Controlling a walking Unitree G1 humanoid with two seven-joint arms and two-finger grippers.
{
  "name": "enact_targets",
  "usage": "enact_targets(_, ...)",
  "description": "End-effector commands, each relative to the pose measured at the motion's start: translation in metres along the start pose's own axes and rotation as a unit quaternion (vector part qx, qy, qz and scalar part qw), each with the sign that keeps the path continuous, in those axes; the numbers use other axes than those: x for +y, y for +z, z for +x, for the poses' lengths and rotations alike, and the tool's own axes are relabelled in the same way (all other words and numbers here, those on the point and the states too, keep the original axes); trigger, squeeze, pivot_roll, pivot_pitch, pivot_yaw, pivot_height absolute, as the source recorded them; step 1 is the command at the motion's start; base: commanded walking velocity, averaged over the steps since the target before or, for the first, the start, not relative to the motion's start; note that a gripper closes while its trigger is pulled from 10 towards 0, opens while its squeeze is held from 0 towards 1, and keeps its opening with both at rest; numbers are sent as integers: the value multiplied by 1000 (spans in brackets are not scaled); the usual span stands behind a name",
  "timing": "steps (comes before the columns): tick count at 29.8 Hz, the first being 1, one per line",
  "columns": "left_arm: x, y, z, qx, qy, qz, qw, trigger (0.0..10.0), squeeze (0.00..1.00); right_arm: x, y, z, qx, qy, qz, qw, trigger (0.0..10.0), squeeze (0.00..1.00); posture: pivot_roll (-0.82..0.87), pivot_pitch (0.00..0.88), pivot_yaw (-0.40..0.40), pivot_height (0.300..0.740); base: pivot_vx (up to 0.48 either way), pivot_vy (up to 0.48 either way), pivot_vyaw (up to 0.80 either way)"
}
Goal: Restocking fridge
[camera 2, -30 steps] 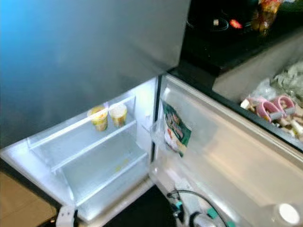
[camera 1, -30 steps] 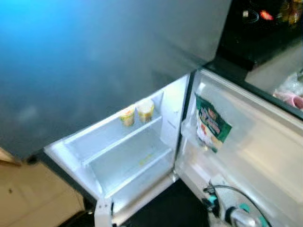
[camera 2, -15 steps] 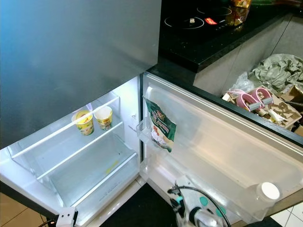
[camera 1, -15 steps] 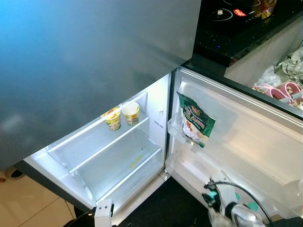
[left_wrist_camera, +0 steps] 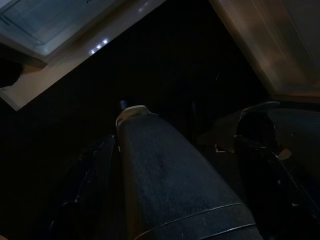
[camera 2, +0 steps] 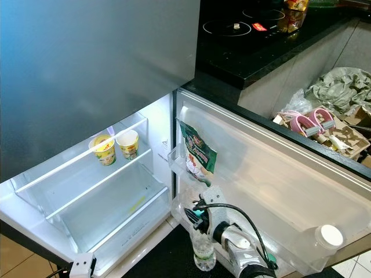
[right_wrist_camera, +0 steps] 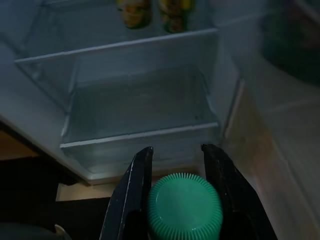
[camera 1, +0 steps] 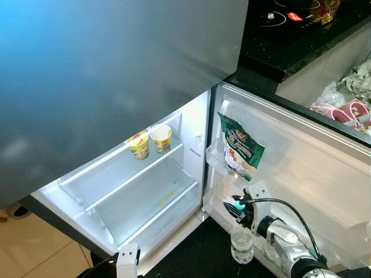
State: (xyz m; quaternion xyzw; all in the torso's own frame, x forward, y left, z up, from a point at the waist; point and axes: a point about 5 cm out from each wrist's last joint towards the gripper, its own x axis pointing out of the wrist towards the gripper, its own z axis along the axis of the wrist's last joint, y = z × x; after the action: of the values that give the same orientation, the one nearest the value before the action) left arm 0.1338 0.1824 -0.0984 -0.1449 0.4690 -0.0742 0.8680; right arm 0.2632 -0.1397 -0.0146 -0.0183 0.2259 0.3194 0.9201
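The bottle (right_wrist_camera: pixel 184 207) with the green cap is clamped between the two black fingers (right_wrist_camera: pixel 131 192) of the right gripper (camera 2: pixel 200 223) — held upright, low down before the open fridge (camera 1: pixel 145 197), just by the foot of its door (camera 2: pixel 278 191). A green snack bag (camera 1: pixel 240 153) sits in a small door bin just above the gripper. Further in, two yellow cups (camera 1: pixel 149 143) stand side by side on the upper shelf; the clear drawer (camera 1: pixel 153 200) beneath looks bare but for a yellow fleck. The left gripper (left_wrist_camera: pixel 150 165) hangs in the dark — whether it is parted I cannot tell. A black surface (camera 2: pixel 261 40) lies beyond the door.
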Motion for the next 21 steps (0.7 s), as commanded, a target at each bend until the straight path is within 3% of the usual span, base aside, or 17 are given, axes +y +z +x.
enact_targets(1, 1, -10, -3, 19, 4, 2, 1000, 10000, 0, 1, 5, 3, -9, 3, -17, 1000, 10000, 0, -38, 49, 26, 740, 0, 0, 0)
enact_targets(8, 1, -10, -2, 19, 1, 2, 1000, 10000, 0, -11, 3, -4, 5, -32, -24, 999, 10000, 0, -38, 49, 25, 740, 0, 0, 0)
enact_targets(12, 1, -11, -3, 20, 1, 1, 1000, 10000, 0, -40, 3, -23, 15, -95, -26, 995, 10000, 0, -39, 49, 25, 740, 0, 0, 0)
enact_targets(18, 2, -11, -3, 21, 2, 2, 1000, 10000, 0, -61, 6, -37, 15, -143, -26, 989, 10000, 0, -40, 49, 28, 740, 0, 0, 0)
enact_targets(20, 2, -11, -3, 21, 2, 2, 1000, 10000, 0, -61, 6, -37, 15, -143, -26, 989, 10000, 0, -40, 49, 28, 740, 0, 0, 0)
enact_targets(21, 2, -11, -3, 21, 2, 2, 1000, 10000, 0, -70, 8, -43, 14, -165, -27, 986, 10000, 0, -40, 49, 28, 740, 0, 0, 0)
